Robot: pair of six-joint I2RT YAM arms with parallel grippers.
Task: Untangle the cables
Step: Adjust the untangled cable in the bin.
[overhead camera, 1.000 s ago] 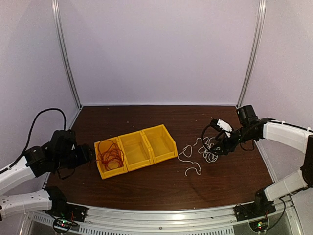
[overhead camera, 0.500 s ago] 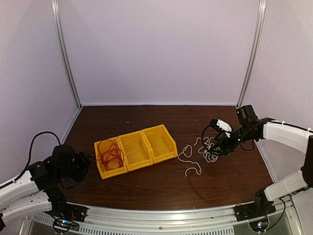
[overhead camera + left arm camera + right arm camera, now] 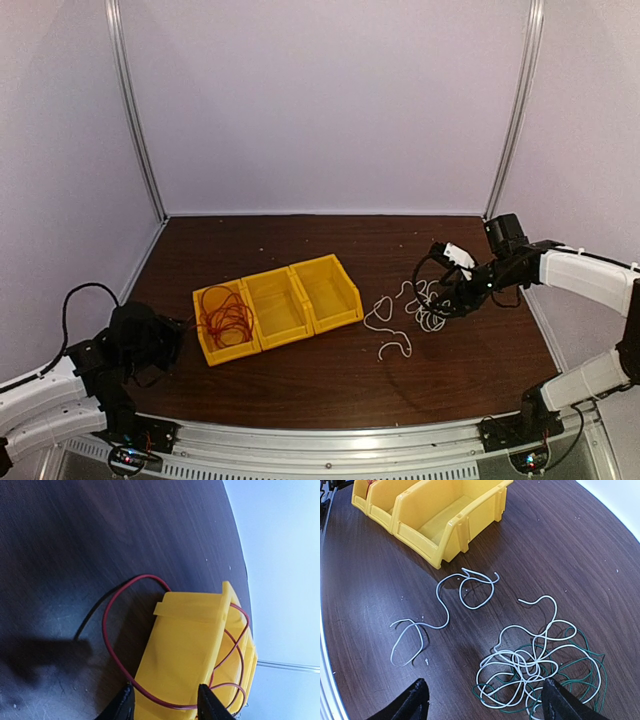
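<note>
A red cable [image 3: 226, 316] lies coiled in the left compartment of a row of three joined yellow bins [image 3: 300, 322]. In the left wrist view one red loop [image 3: 105, 625] hangs out over the bin wall [image 3: 185, 645] onto the table. My left gripper [image 3: 165, 707] is open, and that loop runs between its tips. A tangle of white cable [image 3: 530, 662] wound with a dark green wire [image 3: 592, 652] lies right of the bins. My right gripper [image 3: 487, 705] is open and empty just above the tangle [image 3: 430, 310].
A loose white strand [image 3: 441, 611] lies between the tangle and the bins [image 3: 455, 535], with another curl [image 3: 395, 348] nearer the front. The middle and right compartments hold nothing. Metal uprights stand at the back corners.
My left gripper has moved mainly down, its tips still by the left bin. The right arm and the cables have not moved.
</note>
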